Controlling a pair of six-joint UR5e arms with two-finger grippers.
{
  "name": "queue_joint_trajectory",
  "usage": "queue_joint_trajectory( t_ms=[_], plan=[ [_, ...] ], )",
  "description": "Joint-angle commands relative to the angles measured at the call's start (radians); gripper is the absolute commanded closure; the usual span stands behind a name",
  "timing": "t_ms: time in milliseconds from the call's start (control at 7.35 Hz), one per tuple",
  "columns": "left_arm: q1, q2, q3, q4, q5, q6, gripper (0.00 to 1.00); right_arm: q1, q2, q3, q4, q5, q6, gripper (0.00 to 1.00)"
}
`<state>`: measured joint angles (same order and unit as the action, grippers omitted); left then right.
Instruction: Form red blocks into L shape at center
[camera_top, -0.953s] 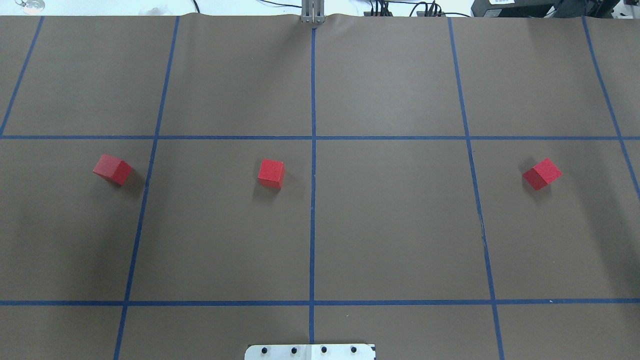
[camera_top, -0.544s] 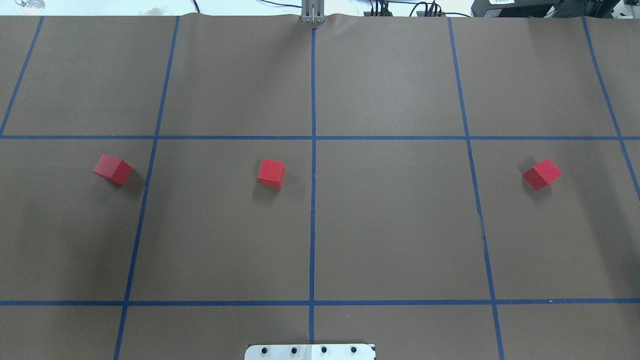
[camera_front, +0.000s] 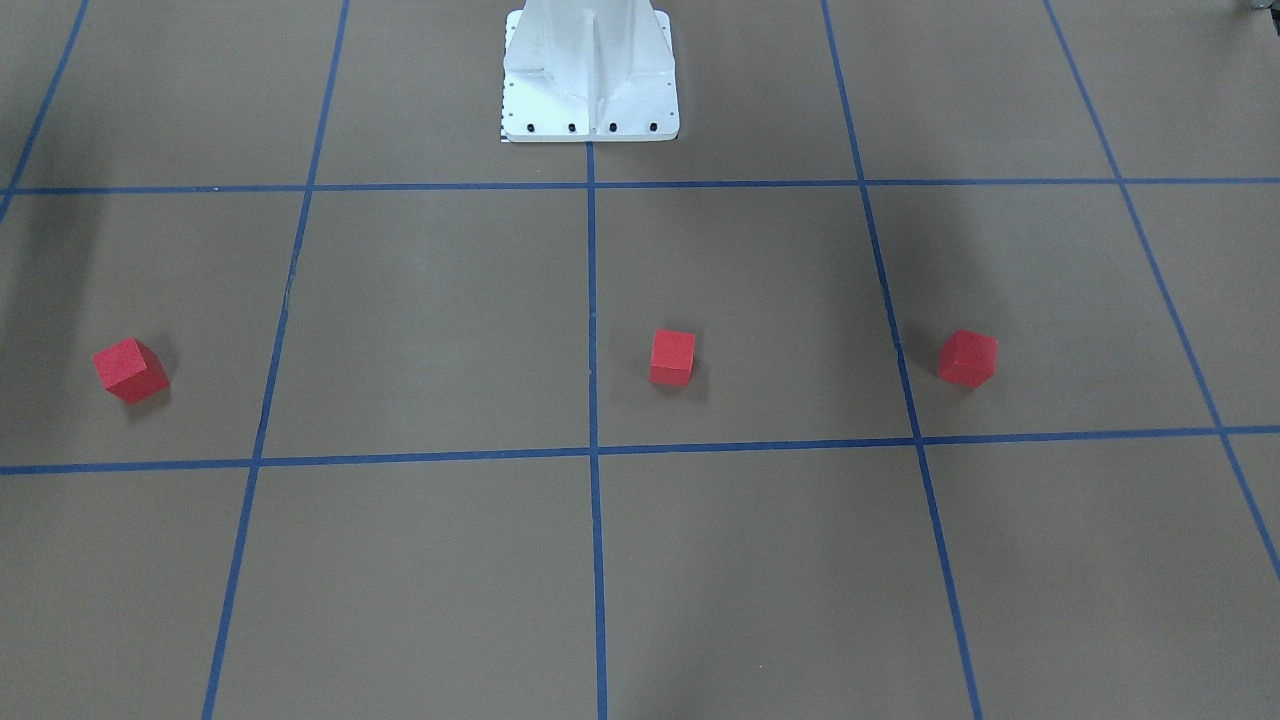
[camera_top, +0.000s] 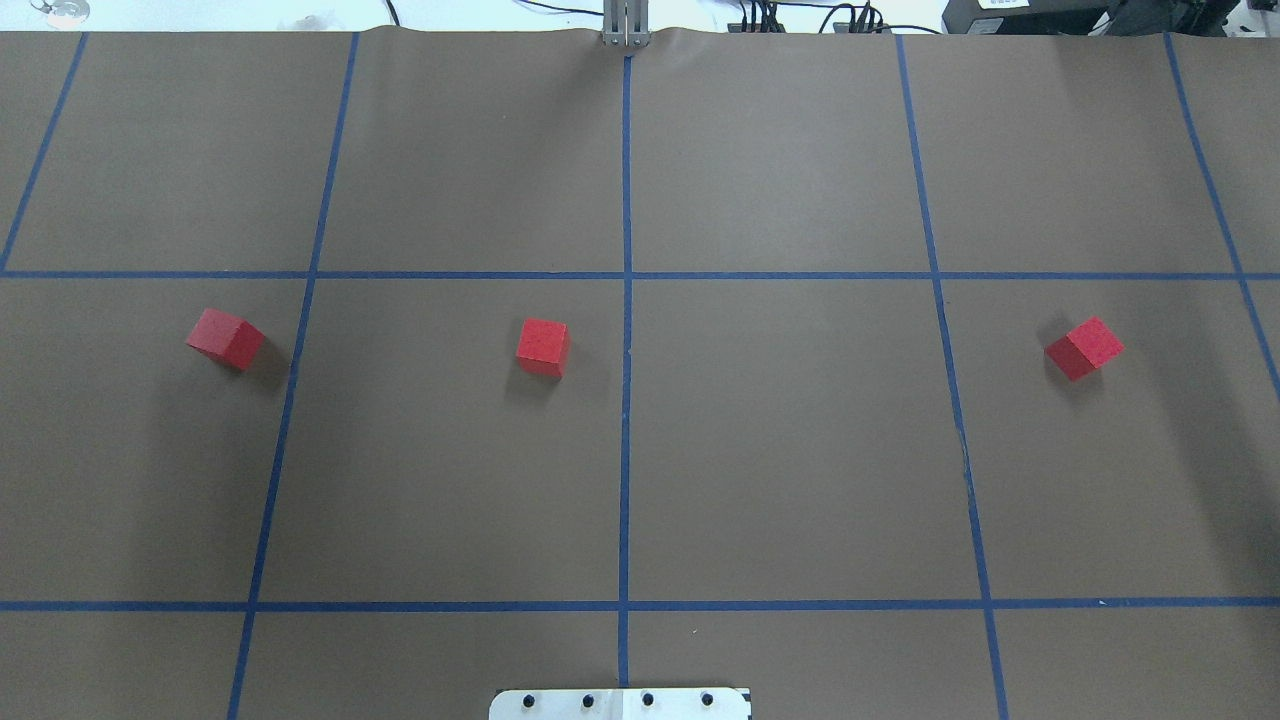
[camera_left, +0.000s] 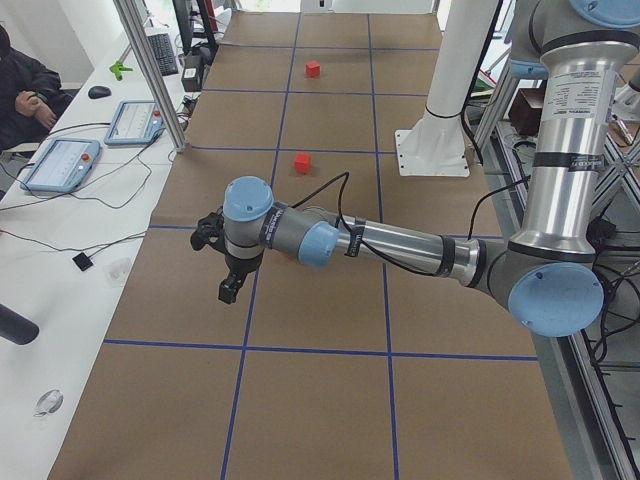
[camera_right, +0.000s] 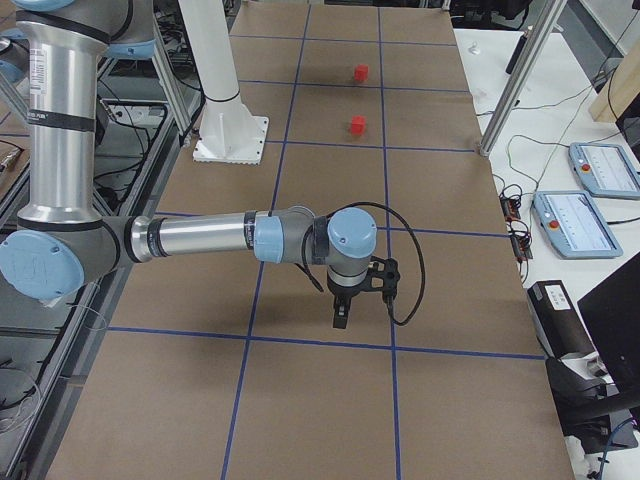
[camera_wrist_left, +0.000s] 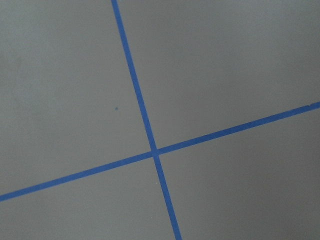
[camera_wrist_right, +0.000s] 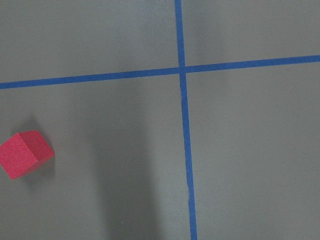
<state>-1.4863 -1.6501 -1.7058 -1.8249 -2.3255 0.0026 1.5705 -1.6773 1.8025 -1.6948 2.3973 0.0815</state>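
Three red blocks lie apart in a row on the brown gridded surface: the left block (camera_top: 225, 339) (camera_front: 967, 358), the middle block (camera_top: 542, 346) (camera_front: 672, 357) and the right block (camera_top: 1084, 348) (camera_front: 130, 369). The middle block sits just left of the center tape line, near the center crossing (camera_top: 626, 275) (camera_front: 593, 452). My left gripper (camera_left: 228, 291) shows only in the exterior left view and my right gripper (camera_right: 340, 318) only in the exterior right view. Both are open. The right wrist view shows one block (camera_wrist_right: 25, 154).
The white robot base plate (camera_top: 620, 703) (camera_front: 590, 70) stands at the near edge. A metal post (camera_top: 626, 25) stands at the far edge. Tablets (camera_left: 60, 165) (camera_right: 600, 168) and cables lie on the white bench beyond the table. The left wrist view shows only a tape crossing (camera_wrist_left: 155, 150).
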Motion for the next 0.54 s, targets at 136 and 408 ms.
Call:
queue_joint_trajectory(
  t_ms=[136,408],
  plan=[
    [0.104,-0.049,-0.061,-0.037,0.003,-0.087,0.0,-0.001,0.002,0.0,0.001,0.0,0.0,0.01],
    [0.205,-0.117,-0.067,-0.036,-0.002,-0.447,0.0,-0.001,0.005,0.0,0.001,0.0,0.0,0.01]
  ],
)
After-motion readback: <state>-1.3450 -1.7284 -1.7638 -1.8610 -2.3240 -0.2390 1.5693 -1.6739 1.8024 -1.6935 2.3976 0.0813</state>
